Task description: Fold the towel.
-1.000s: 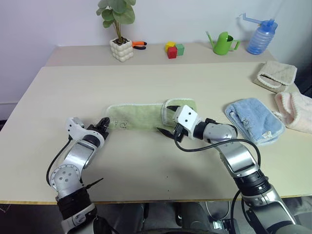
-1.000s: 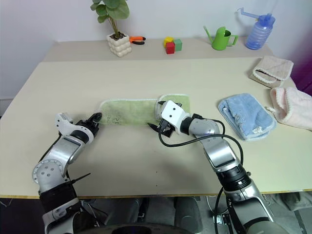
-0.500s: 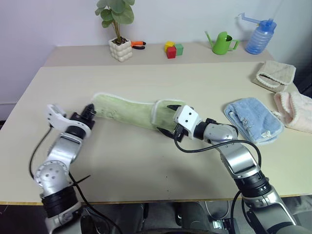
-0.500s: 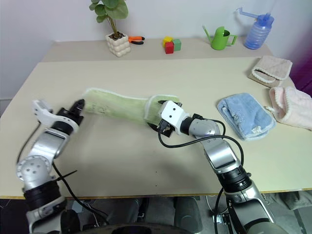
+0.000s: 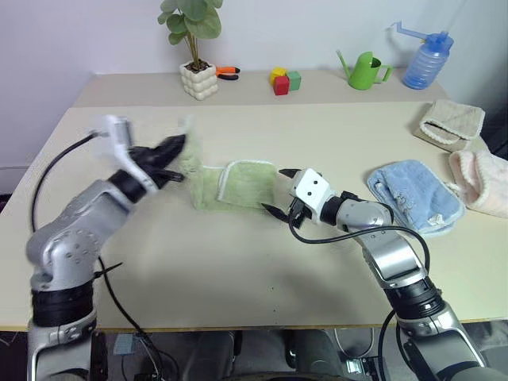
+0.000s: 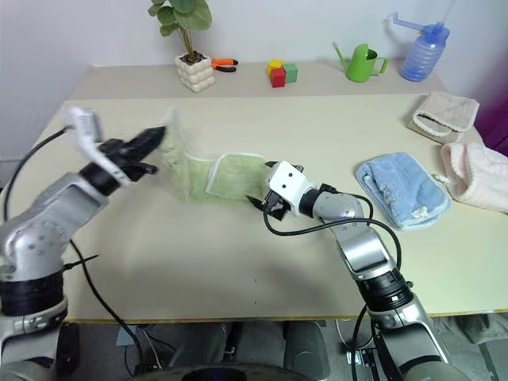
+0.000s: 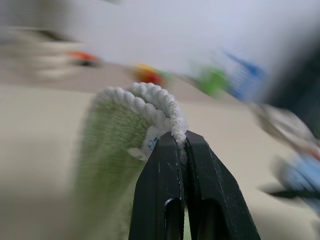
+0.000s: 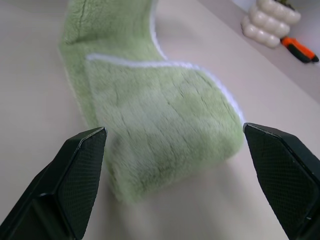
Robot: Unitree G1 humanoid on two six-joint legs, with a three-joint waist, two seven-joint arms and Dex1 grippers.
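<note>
From the head views, the left gripper [image 5: 176,144] was raised off the bench [image 5: 238,262], its jaws closed on one end of the towel [image 5: 238,186], whose other, already doubled end lay on the bench just ahead of the right gripper [image 5: 282,190]. That gripper's jaws stood wide and held nothing.

In the left wrist view, only the whitish stitched edge [image 7: 165,107] sat pinched between the closed fingertips [image 7: 161,165]. So thin a bite looked likely to slip if the cloth were pulled taut.

In the right wrist view, the doubled end lay between and just beyond the spread jaws, unpinned. A carry-over by the left arm would probably drag it and spoil the fold.
</note>
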